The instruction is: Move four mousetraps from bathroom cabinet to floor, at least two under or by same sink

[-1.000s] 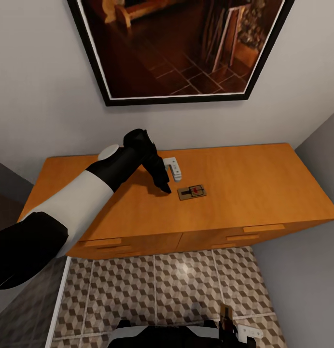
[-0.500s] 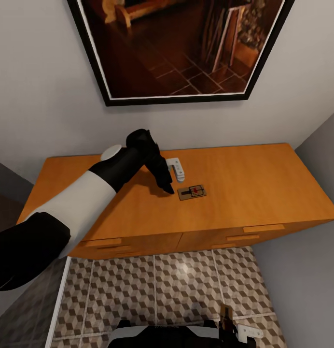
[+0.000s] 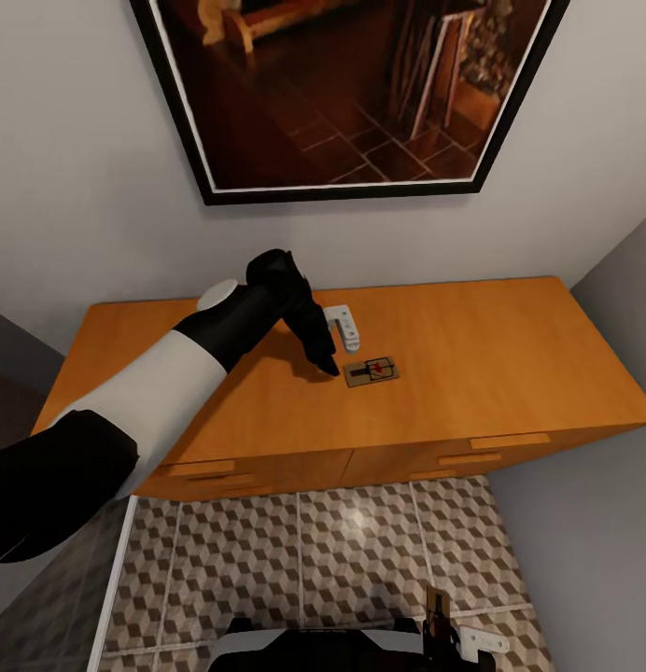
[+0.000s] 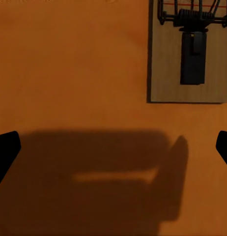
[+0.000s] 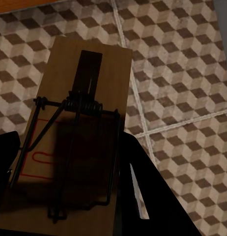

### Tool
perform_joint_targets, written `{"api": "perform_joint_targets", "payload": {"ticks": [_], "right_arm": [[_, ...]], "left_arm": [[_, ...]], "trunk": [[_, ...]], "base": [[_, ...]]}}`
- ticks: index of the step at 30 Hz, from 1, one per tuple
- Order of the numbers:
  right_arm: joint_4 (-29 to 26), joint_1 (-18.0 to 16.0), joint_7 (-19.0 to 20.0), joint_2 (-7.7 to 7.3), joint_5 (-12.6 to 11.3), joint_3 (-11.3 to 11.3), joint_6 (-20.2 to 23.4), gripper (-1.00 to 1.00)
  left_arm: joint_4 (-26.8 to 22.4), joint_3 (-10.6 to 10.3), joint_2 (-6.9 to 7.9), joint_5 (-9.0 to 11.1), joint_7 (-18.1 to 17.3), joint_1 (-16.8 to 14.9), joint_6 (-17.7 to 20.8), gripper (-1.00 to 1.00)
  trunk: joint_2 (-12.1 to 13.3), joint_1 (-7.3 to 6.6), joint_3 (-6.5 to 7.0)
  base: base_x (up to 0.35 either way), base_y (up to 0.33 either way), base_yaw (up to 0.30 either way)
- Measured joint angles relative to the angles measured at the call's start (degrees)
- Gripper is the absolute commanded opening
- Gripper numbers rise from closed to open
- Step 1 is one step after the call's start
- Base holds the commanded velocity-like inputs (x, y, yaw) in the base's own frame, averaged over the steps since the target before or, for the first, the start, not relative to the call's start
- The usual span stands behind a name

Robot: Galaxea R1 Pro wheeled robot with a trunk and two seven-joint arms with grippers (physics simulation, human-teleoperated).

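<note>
At centre frame, the left gripper (image 3: 329,364), jaws spread wide, edges closer to the mousetrap (image 3: 371,371) atop the cabinet (image 3: 510,345) (right gripper (image 5: 69,191) clamps another mousetrap (image 5: 79,132)), pickup seemingly imminent.

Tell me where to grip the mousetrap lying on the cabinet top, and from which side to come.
Come from straight above and pinch the mousetrap across its two long wooden edges, near the bare end away from the wire spring. It lies flat on the cabinet, so only its thin sides offer purchase. The left gripper hovers just beside it, probably needing a short sideways shift.
</note>
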Motion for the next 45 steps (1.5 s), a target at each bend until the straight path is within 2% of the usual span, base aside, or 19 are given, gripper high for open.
{"api": "perform_joint_targets", "payload": {"ticks": [6, 10, 17, 19, 22, 33, 45], "right_arm": [[0.0, 0.0, 0.0, 0.00, 0.0, 0.0, 0.0, -1.00], [0.0, 0.0, 0.0, 0.00, 0.0, 0.0, 0.1, -1.00], [0.0, 0.0, 0.0, 0.01, 0.0, 0.0, 0.0, -1.00], [0.0, 0.0, 0.0, 0.01, 0.0, 0.0, 0.0, -1.00], [0.0, 0.0, 0.0, 0.00, 0.0, 0.0, 0.1, -1.00], [0.0, 0.0, 0.0, 0.00, 0.0, 0.0, 0.0, -1.00], [0.0, 0.0, 0.0, 0.00, 0.0, 0.0, 0.0, -1.00]], "left_arm": [[0.0, -0.3, -0.35, 0.2, 0.0, 0.0, 0.0, 1.00], [0.0, -0.7, -0.49, 1.0, -0.1, 0.0, 0.0, 1.00], [-0.1, -3.5, -0.72, 5.7, 0.0, 0.0, 0.0, 1.00], [-0.1, -5.2, -0.81, 8.6, 0.1, 0.0, 0.0, 1.00], [-0.2, -5.9, -0.85, 10.1, 0.2, 0.0, 0.0, 1.00], [-3.6, -6.4, -0.73, 11.1, 0.2, 0.0, 0.0, 1.00], [-3.6, -6.5, -0.56, 11.1, 0.2, 0.0, 0.0, 1.00]], "trunk": [[0.0, 0.00, 0.00], [0.0, 0.00, 0.00], [0.0, 0.00, 0.00], [0.0, 0.00, 0.00], [0.0, 0.00, 0.00], [0.0, 0.00, 0.00], [0.0, 0.00, -0.31]], "base": [[0.000, 0.000, 0.000], [0.000, 0.000, 0.000], [0.000, 0.000, 0.000], [0.000, 0.000, 0.000], [0.000, 0.000, 0.000], [0.000, 0.000, 0.000], [0.000, 0.000, 0.000]]}}
